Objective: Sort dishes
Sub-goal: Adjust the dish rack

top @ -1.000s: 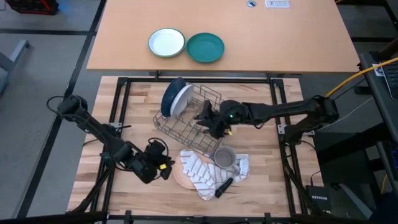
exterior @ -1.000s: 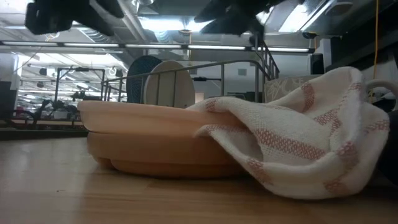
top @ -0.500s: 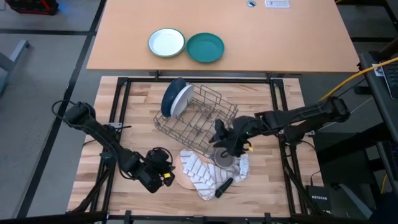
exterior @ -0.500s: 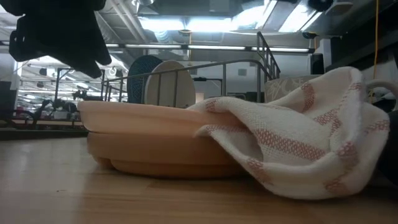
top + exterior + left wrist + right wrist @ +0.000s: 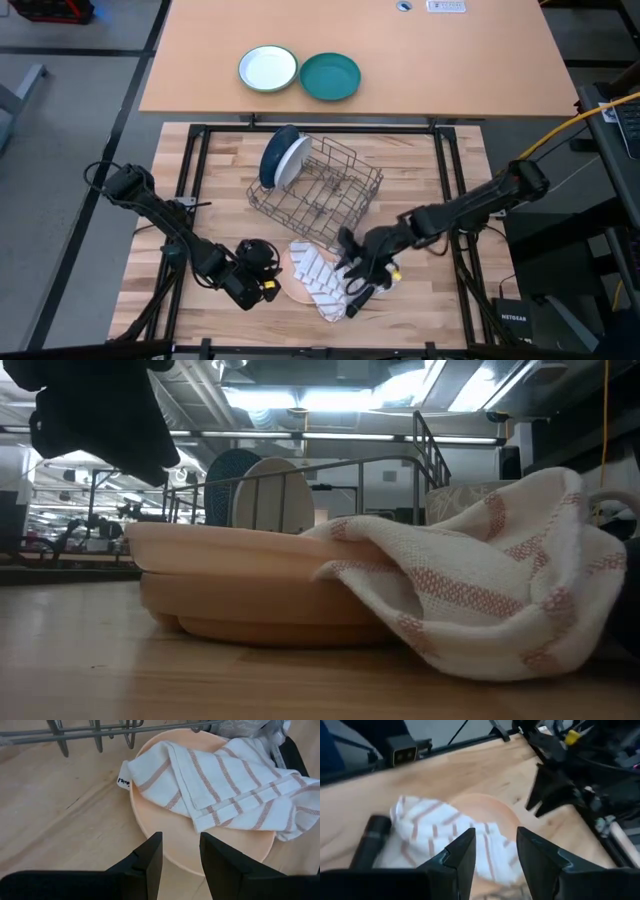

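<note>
The tan plate [image 5: 290,282] lies flat on the wood table near its near edge, half covered by a white red-striped towel [image 5: 318,278]. It also shows in the left wrist view [image 5: 165,837] and the low view [image 5: 240,585]. The blue plate [image 5: 274,152] and the white plate [image 5: 295,160] stand on edge in the wire rack [image 5: 325,195]. My left gripper [image 5: 271,285] is open, just left of the tan plate's rim [image 5: 181,855]. My right gripper [image 5: 350,270] is open, above the towel's right part [image 5: 496,847].
A black-handled tool [image 5: 360,297] lies on the towel's near right side. A white green-rimmed bowl [image 5: 268,69] and a teal plate [image 5: 330,76] sit on the far tan tabletop. The grey mug is hidden under my right arm.
My right gripper has left the rack and gone toward the table's near edge, coming over the towel and the mug. My left gripper has moved a little toward the near edge, close to the tan plate's rim. The plates and the towel have stayed still.
</note>
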Available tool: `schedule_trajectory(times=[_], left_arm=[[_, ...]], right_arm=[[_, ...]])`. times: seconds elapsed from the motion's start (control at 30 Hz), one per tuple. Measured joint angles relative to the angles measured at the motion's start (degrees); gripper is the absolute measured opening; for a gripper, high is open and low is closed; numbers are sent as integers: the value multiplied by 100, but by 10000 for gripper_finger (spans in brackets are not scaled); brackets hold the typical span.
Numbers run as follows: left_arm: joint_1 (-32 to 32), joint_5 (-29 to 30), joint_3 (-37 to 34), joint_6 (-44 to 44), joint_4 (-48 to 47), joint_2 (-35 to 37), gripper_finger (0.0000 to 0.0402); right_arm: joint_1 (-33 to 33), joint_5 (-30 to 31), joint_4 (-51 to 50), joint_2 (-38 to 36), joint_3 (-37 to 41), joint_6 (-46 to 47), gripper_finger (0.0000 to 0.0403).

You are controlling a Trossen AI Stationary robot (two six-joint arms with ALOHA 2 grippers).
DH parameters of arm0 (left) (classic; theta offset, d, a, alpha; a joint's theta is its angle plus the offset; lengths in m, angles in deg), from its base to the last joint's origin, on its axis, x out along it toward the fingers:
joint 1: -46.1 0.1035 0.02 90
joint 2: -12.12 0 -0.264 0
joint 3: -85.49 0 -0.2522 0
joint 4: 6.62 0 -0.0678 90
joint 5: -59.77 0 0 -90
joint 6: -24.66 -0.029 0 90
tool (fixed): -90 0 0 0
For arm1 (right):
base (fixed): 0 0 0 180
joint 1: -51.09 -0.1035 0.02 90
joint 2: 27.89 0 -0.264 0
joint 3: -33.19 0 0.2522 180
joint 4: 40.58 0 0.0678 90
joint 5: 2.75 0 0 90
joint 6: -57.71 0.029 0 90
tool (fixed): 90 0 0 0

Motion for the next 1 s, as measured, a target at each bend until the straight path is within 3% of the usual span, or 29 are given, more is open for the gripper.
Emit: schedule_trajectory(times=[0.23,0.33,0.63,1.0], left_arm=[[-2,-1,0,-356,233,0,119],[-2,1,0,-440,340,0,119],[-20,-1,0,-519,506,-4,119],[-74,-1,0,-804,517,-4,119]], right_arm=[[-133,45,1440,1103,0,680,147],[-91,282,1729,1489,0,1502,147],[-87,570,1704,2008,-13,4005,147],[-110,778,1083,2007,-19,5672,147]])
